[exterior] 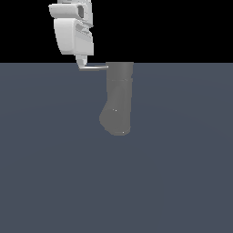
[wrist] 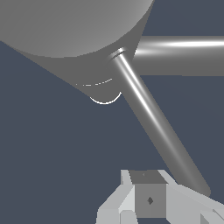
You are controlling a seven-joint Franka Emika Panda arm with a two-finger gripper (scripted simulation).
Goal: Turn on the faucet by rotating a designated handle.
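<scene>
While the grey faucet [exterior: 119,98] stood upright on the dark blue-grey surface [exterior: 54,173], near the middle of the exterior view, its bulging lower end pointed toward that view's left. From its top, the thin grey handle [exterior: 95,67] stuck out sideways toward the exterior view's left. 1 white gripper [exterior: 82,63] hung above, its tip down at the handle's outer end. Seen from the wrist, the handle [wrist: 153,118] ran from the faucet body [wrist: 70,30] to the fingers [wrist: 148,199]. Whether the fingers were spread or pinching the rod could not be told.
</scene>
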